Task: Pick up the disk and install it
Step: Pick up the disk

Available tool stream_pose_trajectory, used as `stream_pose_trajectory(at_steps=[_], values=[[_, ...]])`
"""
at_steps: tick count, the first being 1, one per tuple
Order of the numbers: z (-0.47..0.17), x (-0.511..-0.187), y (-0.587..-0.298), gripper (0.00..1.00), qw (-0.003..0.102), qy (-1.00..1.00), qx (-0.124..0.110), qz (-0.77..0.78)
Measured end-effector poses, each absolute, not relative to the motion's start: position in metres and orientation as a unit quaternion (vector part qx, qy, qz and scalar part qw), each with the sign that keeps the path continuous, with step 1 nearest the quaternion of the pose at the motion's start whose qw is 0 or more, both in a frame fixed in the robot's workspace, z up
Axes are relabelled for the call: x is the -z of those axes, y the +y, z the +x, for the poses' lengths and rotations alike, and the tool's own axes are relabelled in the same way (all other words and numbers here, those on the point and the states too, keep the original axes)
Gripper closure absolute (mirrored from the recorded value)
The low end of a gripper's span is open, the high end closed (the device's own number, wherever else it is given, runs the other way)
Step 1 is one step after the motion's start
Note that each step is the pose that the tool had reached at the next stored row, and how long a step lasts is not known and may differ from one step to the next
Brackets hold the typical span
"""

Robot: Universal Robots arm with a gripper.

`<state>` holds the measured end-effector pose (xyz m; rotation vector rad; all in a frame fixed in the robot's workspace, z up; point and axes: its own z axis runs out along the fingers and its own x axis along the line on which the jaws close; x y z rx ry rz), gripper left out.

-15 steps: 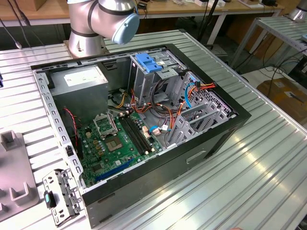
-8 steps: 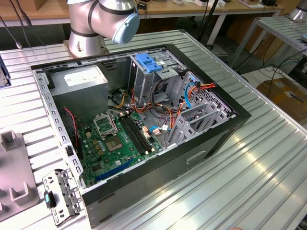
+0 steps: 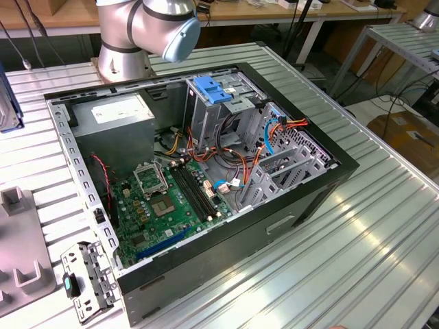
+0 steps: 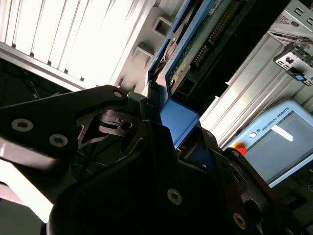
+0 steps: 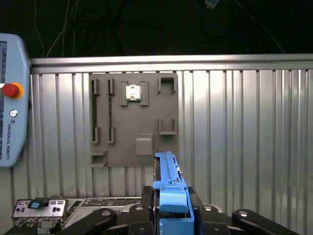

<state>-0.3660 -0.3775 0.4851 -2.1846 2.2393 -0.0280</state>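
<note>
- gripper (image 5: 171, 218): clenched on the disk (image 5: 168, 181); in the first wrist view the dark fingers (image 5: 146, 213) press on both sides of its blue carrier rail.
- disk: held on edge in the gripper, off the table; in the second wrist view the disk (image 4: 215, 29) shows a green circuit board inside the blue frame.
- grey fixture plate (image 5: 134, 122): lies flat on the ribbed metal table (image 5: 244, 137), beyond the held disk.
- metal bracket (image 5: 39, 208) with a small blue latch: lies on the table near the plate.
- teach pendant (image 5: 12, 98): beside the plate, with a red button.
- open computer case (image 3: 295, 205): in the exterior view, holds the motherboard (image 3: 164, 199), the power supply (image 3: 113, 113) and a drive cage topped by a blue latch plate (image 3: 212, 89).
</note>
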Motion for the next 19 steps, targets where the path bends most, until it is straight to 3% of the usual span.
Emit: stream_pose_trajectory(at_steps=[19], values=[[-0.281, -0.485, -0.38, 0.63, 0.006, 0.716, 0.009, -0.698]])
